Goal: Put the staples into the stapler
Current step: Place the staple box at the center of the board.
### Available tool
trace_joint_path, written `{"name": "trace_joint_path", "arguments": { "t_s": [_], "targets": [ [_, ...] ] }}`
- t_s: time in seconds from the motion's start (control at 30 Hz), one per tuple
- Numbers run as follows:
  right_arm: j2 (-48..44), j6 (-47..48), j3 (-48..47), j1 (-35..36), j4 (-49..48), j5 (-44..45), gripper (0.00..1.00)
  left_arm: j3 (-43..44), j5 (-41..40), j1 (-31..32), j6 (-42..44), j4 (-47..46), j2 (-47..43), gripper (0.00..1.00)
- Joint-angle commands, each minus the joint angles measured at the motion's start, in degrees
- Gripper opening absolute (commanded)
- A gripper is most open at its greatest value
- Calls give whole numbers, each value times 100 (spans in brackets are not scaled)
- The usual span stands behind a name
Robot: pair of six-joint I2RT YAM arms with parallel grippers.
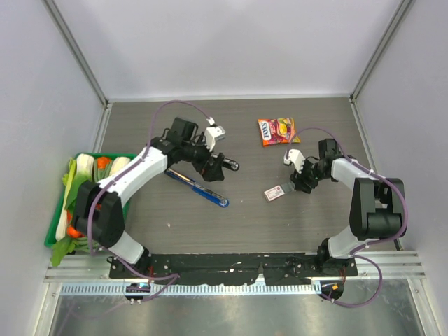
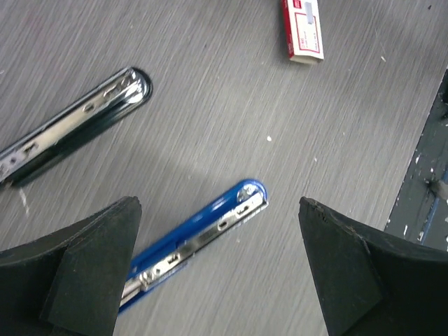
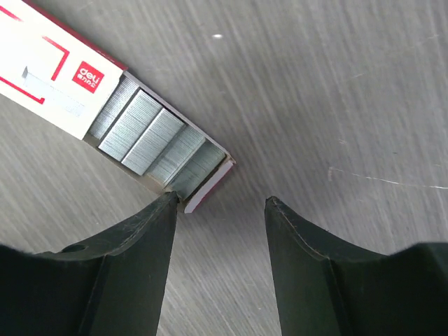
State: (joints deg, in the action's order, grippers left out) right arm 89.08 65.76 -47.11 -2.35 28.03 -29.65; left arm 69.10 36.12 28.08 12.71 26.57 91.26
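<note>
Your left fingers (image 2: 84,266) are hanging wide open and empty over the stapler (image 2: 210,231), which is lying opened on the table (image 1: 315,224). Your right fingers (image 3: 126,266) are standing apart, gripping nothing, at the open box (image 3: 42,63) holding the staples (image 3: 150,136).

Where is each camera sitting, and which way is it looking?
Top external: above and behind the arms, looking down at the table; both whole arms show.
Left wrist: on the left arm, looking down past the open left gripper at a blue stapler and the black stapler.
Right wrist: on the right arm, looking down close at the staples; the right gripper shows below.
Shared: the staple box appears in all three.
</note>
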Motion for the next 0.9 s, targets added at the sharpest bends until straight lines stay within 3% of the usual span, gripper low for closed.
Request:
{"name": "trace_joint_path", "arguments": {
  "t_s": [0.0, 0.17, 0.43, 0.47, 0.63, 0.87],
  "targets": [
    [-267, -431, 1, 6, -685, 65, 58, -81, -70, -328, 389, 682, -723, 100],
    [-873, -590, -114, 6, -544, -199, 57, -63, -568, -662, 628, 1376, -1303, 100],
    [-1024, -1828, -510, 235, -246, 107, 44, -362, -554, -1391, 715, 2054, -2488, 100],
    [-998, -1882, -492, 574, -228, 230, 44, -484, -518, -1445, 794, 2167, -2630, 100],
    [-796, -2207, -307, 859, -376, 513, 39, -1134, -492, -1656, 681, 1967, -3490, 100],
    [-357, -2638, -360, 885, -597, 1224, 34, -1601, -395, -1867, 505, 1527, -3686, 100]
  ]
}}
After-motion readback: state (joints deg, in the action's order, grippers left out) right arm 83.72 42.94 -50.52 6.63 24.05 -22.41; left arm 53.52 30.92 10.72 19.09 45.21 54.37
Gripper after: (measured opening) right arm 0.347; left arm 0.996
